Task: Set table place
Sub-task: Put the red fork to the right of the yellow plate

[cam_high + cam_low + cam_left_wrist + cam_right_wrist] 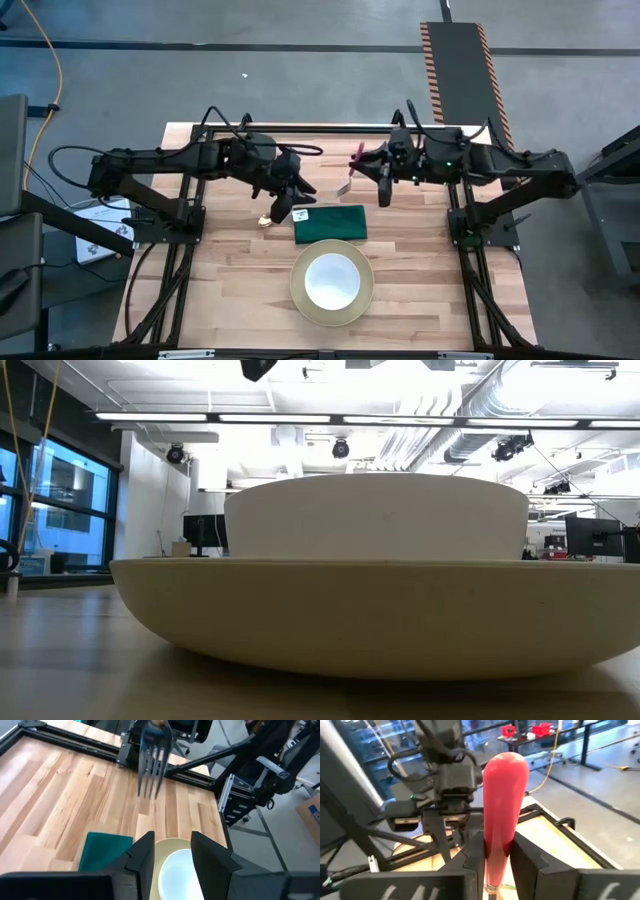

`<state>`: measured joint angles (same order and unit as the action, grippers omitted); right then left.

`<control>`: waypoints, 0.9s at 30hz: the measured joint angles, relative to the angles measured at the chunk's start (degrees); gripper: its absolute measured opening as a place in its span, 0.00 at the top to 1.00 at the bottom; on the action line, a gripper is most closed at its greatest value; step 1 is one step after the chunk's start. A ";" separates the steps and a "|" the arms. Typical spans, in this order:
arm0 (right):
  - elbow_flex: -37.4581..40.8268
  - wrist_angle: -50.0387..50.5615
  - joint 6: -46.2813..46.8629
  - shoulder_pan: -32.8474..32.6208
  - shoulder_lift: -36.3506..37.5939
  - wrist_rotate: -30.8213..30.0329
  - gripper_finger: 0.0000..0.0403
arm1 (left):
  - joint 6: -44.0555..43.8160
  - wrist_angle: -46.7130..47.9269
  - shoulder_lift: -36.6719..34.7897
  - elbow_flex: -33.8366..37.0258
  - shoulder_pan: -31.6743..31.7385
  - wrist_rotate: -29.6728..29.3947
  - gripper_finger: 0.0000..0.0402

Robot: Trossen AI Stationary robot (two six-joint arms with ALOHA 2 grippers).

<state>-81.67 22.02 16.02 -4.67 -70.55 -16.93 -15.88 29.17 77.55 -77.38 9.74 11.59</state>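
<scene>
Clenching the fork [349, 172], right fingers [475, 851] hold it tines-down, handle tilted up; left fingers [145, 856] parted, empty.

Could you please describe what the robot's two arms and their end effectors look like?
Both arms are matte black, built of blocky jointed segments with thin black cables looping over them. The left end effector and right end effector each carry two flat, angular dark fingers. A small green light glows on the right arm near its wrist. No printed markings are legible.

high view: straight down over the whole counter [240, 270]
low view: counter-level, hard against the plate [380, 610]
shared: plate, bowl [332, 280]
</scene>
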 joint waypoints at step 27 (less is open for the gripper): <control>0.09 19.84 20.61 -28.27 3.23 -50.79 0.87 | -1.97 2.73 -4.10 0.00 -0.04 -2.19 0.71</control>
<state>-81.58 41.85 36.63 -32.94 -67.32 -67.72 -17.85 31.90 73.45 -77.38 9.69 9.40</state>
